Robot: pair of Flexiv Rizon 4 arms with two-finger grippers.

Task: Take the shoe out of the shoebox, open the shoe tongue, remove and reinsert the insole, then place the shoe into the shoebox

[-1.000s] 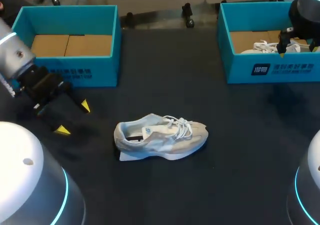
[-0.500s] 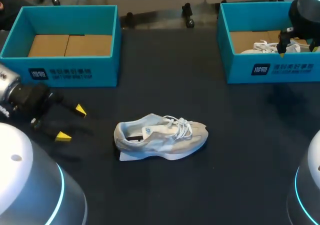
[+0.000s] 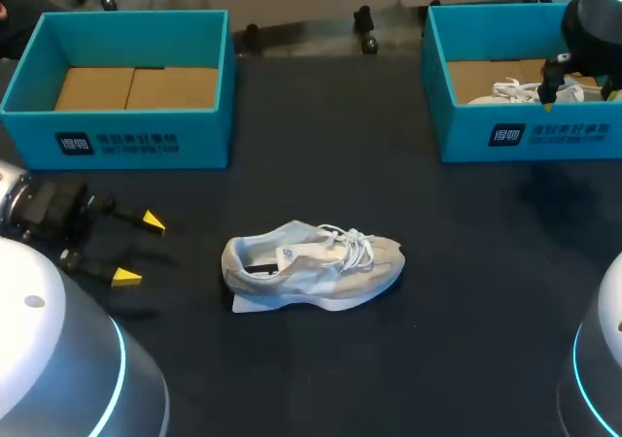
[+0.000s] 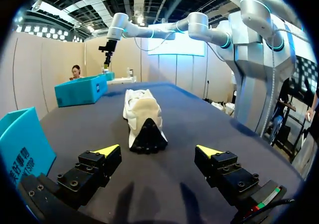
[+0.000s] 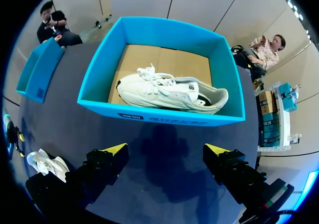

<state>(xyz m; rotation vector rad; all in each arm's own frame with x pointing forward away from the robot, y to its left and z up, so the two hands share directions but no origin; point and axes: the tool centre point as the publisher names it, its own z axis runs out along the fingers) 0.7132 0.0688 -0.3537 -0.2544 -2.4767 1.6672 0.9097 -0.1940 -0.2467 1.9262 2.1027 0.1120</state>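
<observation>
**Left side.** The left shoebox (image 3: 146,144) stands at the far left of the bench (image 3: 466,301), showing only its cardboard floor. Nearer than it, the left gripper (image 3: 139,250) lies low over the bench, its fingers spread wide with nothing between them and pointing right.

**Centre.** The shoe (image 3: 311,267), pale grey with white laces, rests on the bench near the middle. Its long axis runs left to right, with the heel to the left and the toe to the right. In the left wrist view the shoe (image 4: 142,117) lies straight ahead of the left gripper (image 4: 158,150), in line with the gap between the fingers. Its dark heel is turned towards the gripper and stands apart from both tips.

**Right side.** The right shoebox (image 3: 525,131) stands at the far right and holds a second shoe (image 5: 169,92). This shoe lies along the box's length with its toe to the left. The right gripper (image 5: 167,149) hangs above the near wall of the right shoebox, fingers wide apart and gripping nothing. The second shoe is ahead of it and well clear.
</observation>
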